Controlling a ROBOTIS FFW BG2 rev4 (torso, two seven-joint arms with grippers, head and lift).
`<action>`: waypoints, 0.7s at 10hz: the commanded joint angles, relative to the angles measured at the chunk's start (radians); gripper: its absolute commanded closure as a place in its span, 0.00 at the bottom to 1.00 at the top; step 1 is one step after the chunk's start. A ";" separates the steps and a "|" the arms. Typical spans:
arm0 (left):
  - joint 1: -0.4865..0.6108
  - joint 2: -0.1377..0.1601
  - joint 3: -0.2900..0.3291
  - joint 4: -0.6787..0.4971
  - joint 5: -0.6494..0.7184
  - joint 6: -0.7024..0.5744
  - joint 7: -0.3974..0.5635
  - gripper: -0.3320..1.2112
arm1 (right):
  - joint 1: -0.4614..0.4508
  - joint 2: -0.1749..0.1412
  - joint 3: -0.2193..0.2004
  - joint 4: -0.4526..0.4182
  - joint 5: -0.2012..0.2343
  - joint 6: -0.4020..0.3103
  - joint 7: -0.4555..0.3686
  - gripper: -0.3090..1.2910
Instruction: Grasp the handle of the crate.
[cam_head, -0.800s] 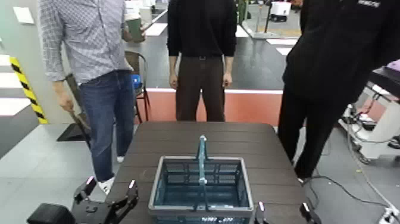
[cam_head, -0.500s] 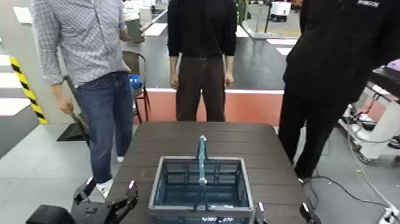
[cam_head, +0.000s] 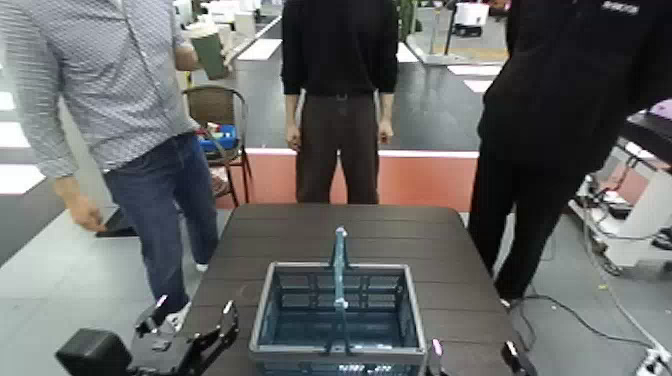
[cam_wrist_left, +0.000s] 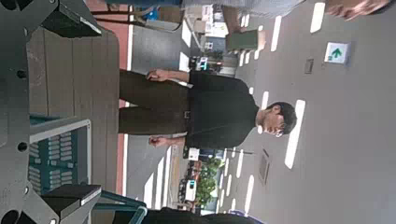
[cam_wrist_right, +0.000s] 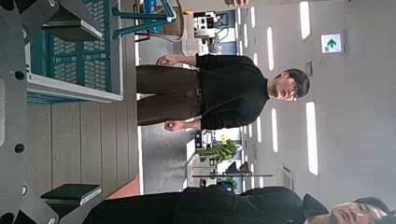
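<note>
Fingers (cam_head: 232, 318) wide | left gripper (cam_head: 196, 326), right gripper (cam_head: 475, 358) either side of crate (cam_head: 412, 312) | handle (cam_head: 340, 268) upright

The one sign that can be made out is a pale panel (cam_wrist_left: 337, 52) up by the ceiling lights, seen in both wrist views, which carries a green arrow symbol; no words can be read on it. In the head view, a short line of white lettering (cam_head: 619, 8) sits on the chest of the dark top (cam_head: 585, 70) worn by the person beyond the table on the right, too blurred to spell out. Pale marks (cam_head: 366, 368) that look like characters run along the near side of the crate (cam_head: 262, 312), equally illegible.
</note>
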 joint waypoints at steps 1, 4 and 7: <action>-0.057 0.024 0.001 -0.041 0.104 0.169 -0.028 0.29 | -0.002 0.002 0.002 0.005 -0.004 0.000 0.000 0.29; -0.187 0.081 0.009 -0.054 0.358 0.433 -0.065 0.29 | -0.005 0.002 0.005 0.006 -0.005 0.001 0.000 0.29; -0.321 0.129 0.034 0.026 0.640 0.704 -0.076 0.29 | -0.006 0.002 0.008 0.009 -0.008 -0.002 0.000 0.29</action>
